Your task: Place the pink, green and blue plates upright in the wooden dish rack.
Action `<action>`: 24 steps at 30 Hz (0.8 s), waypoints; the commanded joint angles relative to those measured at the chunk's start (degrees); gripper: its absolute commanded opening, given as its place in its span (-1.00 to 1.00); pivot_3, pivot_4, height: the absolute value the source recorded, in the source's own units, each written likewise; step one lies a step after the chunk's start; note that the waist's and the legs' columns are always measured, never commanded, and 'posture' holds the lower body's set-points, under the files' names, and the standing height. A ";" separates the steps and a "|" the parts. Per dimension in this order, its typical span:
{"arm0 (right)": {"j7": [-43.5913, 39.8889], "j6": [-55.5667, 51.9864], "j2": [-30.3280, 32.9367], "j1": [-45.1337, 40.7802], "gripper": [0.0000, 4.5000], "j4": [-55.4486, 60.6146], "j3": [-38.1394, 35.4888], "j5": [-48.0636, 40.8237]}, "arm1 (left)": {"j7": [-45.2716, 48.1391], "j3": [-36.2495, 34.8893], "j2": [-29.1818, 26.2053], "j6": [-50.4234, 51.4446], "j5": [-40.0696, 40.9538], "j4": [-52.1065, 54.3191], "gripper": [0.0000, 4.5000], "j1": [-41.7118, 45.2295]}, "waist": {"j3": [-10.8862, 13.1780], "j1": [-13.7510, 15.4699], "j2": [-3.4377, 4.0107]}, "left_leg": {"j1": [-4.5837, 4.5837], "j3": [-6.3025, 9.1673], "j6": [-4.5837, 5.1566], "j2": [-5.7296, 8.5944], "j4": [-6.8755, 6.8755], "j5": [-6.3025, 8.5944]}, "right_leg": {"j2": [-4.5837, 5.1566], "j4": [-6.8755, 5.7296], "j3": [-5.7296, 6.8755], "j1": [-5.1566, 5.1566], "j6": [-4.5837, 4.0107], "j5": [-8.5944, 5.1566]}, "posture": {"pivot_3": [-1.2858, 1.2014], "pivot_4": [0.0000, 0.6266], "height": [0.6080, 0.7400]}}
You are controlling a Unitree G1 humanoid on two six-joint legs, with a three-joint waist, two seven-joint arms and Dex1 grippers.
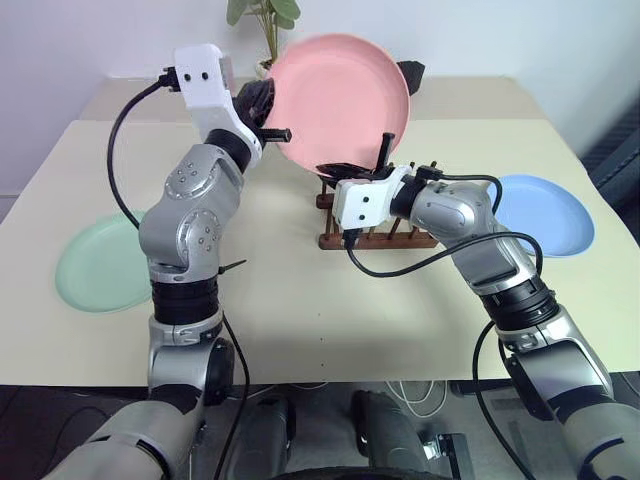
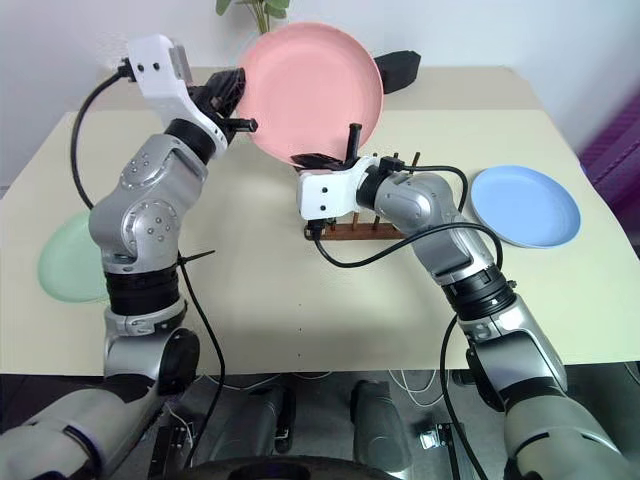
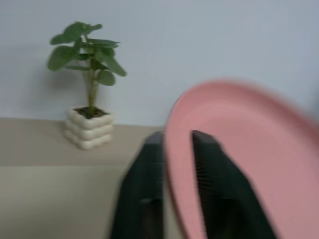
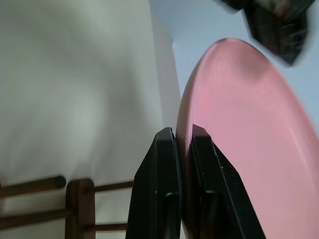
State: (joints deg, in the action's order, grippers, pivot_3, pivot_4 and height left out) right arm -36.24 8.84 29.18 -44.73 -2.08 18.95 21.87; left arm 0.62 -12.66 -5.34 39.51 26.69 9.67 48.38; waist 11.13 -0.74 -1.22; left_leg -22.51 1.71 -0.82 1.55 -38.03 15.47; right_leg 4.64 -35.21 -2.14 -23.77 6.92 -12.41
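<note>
1. Firmly, the right gripper (image 4: pixel 183 144) was clamped on the lower rim of the pink plate (image 1: pixel 340 100), one finger on each face.
2. The left gripper (image 3: pixel 177 149) straddled the plate's left rim, its fingers loosened apart around the edge.
3. The pink plate stood upright in the air, just above the wooden dish rack (image 1: pixel 372 238).
4. The green plate (image 1: pixel 95 268) lay flat at the near left.
5. The blue plate (image 1: pixel 545 212) lay flat to the right of the rack.
6. A potted plant (image 3: pixel 87 107) stood at the far side.
</note>
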 commanded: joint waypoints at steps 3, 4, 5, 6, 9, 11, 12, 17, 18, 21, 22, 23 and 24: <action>3.61 1.89 3.06 -1.14 -1.00 -1.66 -4.23 0.92 | -2.88 -7.76 -0.04 -4.97 3.82 0.06 0.83 3.01 | 0.00 -0.17 0.00 | 0.00 -0.02 0.00 0.00 0.01 0.00 | -0.01 0.00 0.00 -0.02 0.00 0.00 | 0.03 -0.52 0.90; 3.93 2.12 3.54 -1.11 -1.00 -1.93 -4.60 0.88 | -3.05 -8.24 -0.21 -5.33 4.07 -0.16 0.98 2.99 | 0.00 -0.13 0.00 | 0.01 -0.02 0.00 0.00 0.01 0.00 | -0.02 0.00 0.00 -0.02 0.00 0.00 | 0.03 -0.52 0.90; 4.27 2.38 4.60 -0.84 -1.00 -2.26 -5.85 0.37 | -2.22 -8.36 -0.88 -5.75 4.21 -0.12 0.98 2.66 | 0.00 -0.07 0.00 | 0.01 -0.02 0.00 0.00 0.02 0.00 | -0.02 0.00 0.00 -0.01 0.00 0.00 | 0.03 -0.52 0.90; 4.57 1.99 5.52 -0.30 -1.00 -2.33 -7.92 -1.05 | -0.75 -8.08 -1.96 -5.91 4.25 0.08 0.98 2.07 | 0.00 -0.06 0.00 | 0.00 -0.02 0.00 0.00 0.02 0.00 | -0.02 0.01 0.00 -0.01 0.00 0.00 | 0.03 -0.52 0.90; 3.39 0.15 7.35 1.77 -1.00 -1.09 -14.61 -8.11 | 4.33 -5.84 -6.51 -5.38 3.30 0.65 0.98 -0.66 | 0.00 0.06 0.00 | -0.01 -0.02 0.00 0.02 0.02 0.00 | -0.02 0.05 0.00 0.02 0.00 0.00 | 0.03 -0.52 0.90; -0.91 -3.49 8.13 4.01 -1.00 2.47 -19.19 -16.57 | 8.84 -3.83 -10.30 -4.96 2.91 1.03 0.98 -3.45 | 0.00 0.07 0.00 | -0.01 -0.02 0.01 0.01 0.03 0.00 | -0.01 0.07 0.00 0.04 0.00 0.00 | 0.03 -0.52 0.90; -3.33 -6.80 8.14 5.29 -1.00 4.97 -21.32 -21.80 | 11.20 -2.87 -12.01 -5.29 2.88 1.23 0.98 -4.87 | 0.00 0.01 0.00 | -0.01 -0.01 0.01 0.01 0.04 0.01 | -0.02 0.09 0.01 0.08 0.00 -0.01 | 0.03 -0.52 0.90; -9.91 -26.67 8.54 12.52 -1.00 15.97 -31.90 -47.22 | 26.34 3.69 -20.76 -10.04 0.81 3.04 0.98 -14.18 | 0.00 -0.26 0.02 | 0.01 0.00 0.03 -0.15 0.05 0.02 | -0.03 0.07 0.00 0.06 -0.01 -0.01 | 0.03 -0.52 0.90; -10.24 -29.05 8.89 13.50 -1.00 17.11 -33.06 -49.86 | 28.11 4.63 -21.89 -10.94 0.33 3.13 0.98 -15.38 | 0.01 -0.27 0.03 | 0.04 0.00 0.04 -0.22 0.07 0.02 | -0.03 0.06 -0.01 0.07 -0.03 -0.02 | 0.03 -0.52 0.90; -7.86 -38.39 8.23 15.23 -1.00 19.24 -37.93 -60.46 | 34.06 6.75 -24.92 -13.42 -0.20 3.77 0.98 -19.08 | 0.02 -0.12 0.04 | 0.06 -0.02 0.04 -0.26 0.05 0.02 | -0.02 0.06 -0.03 0.07 -0.26 -0.09 | 0.03 -0.52 0.90; -6.78 -40.48 7.84 15.46 -1.00 19.57 -39.32 -63.25 | 36.17 7.06 -25.64 -14.01 0.17 4.23 0.98 -20.28 | 0.02 -0.07 0.04 | 0.06 -0.03 0.05 -0.27 0.03 0.02 | -0.01 0.06 -0.04 0.07 -0.31 -0.08 | 0.03 -0.52 0.90; -5.24 -42.89 7.29 15.33 -1.00 19.75 -40.79 -66.76 | 37.94 7.09 -26.15 -14.41 0.82 4.69 0.98 -21.32 | 0.02 -0.06 0.04 | 0.06 -0.03 0.05 -0.27 0.02 0.01 | -0.01 0.07 -0.04 0.07 -0.34 -0.08 | 0.03 -0.52 0.90; -3.67 -45.50 6.80 15.14 -1.00 19.88 -42.29 -70.88 | 39.56 6.93 -26.58 -14.36 1.78 5.04 0.98 -22.34 | 0.02 -0.03 0.04 | 0.06 -0.03 0.05 -0.28 0.02 0.01 | 0.00 0.08 -0.05 0.07 -0.35 -0.08 | 0.03 -0.52 0.90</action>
State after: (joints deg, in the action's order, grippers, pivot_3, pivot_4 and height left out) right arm -42.19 -33.53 36.55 -28.56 15.17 -19.55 -42.46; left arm 37.41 -5.23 -31.12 26.80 27.02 12.10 26.24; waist 11.15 -0.77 -1.17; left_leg -22.45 1.66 -0.77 1.26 -38.01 15.48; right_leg 4.64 -35.13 -2.20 -23.70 6.56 -12.50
